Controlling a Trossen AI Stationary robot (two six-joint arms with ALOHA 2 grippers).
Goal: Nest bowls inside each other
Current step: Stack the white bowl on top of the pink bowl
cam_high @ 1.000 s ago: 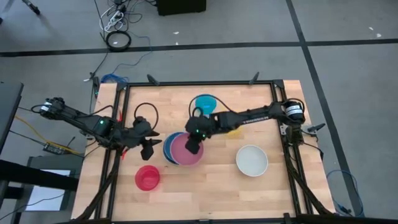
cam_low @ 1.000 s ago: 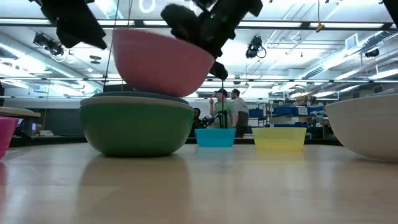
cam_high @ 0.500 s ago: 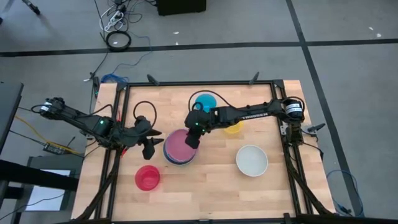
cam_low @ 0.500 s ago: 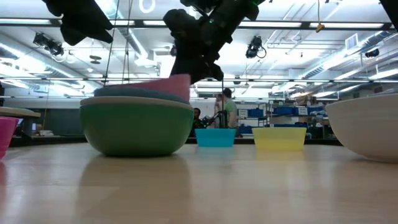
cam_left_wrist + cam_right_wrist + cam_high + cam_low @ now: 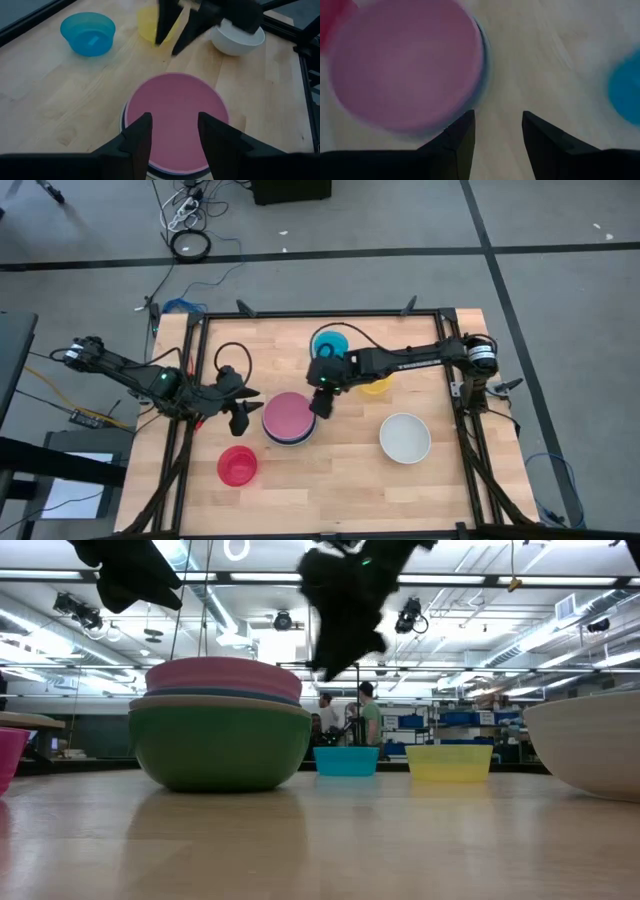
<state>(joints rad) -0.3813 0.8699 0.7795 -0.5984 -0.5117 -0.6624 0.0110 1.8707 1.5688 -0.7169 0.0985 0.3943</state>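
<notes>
Change: pink bowl [image 5: 289, 415], carried above the stack a second ago, now sits on top of it; the right gripper [image 5: 322, 406] has let go and drawn back toward the cyan bowl [image 5: 329, 344].
Stack: green bowl [image 5: 220, 745] at the bottom, a grey-beige rim and a blue rim showing above it in the low view, pink bowl on top and level; it stands near the middle of the counter [image 5: 340, 480].
Right gripper: raised off the counter, just beside the stack on the side toward the yellow bowl [image 5: 377, 387]; fingers [image 5: 460, 140] spread apart with nothing between them.
Left gripper: [image 5: 239, 420] hangs just beside the stack on its other side, above the counter; fingers [image 5: 137, 140] spread wide and empty, with the pink bowl seen between them in the left wrist view.
Loose bowls: red bowl [image 5: 238, 465] near the front edge on the left; white bowl [image 5: 405, 438] on the right, well apart from the stack; cyan bowl at the far side; yellow bowl partly under the right arm.
Background: people [image 5: 365, 720] stand far off in the room behind the counter.
</notes>
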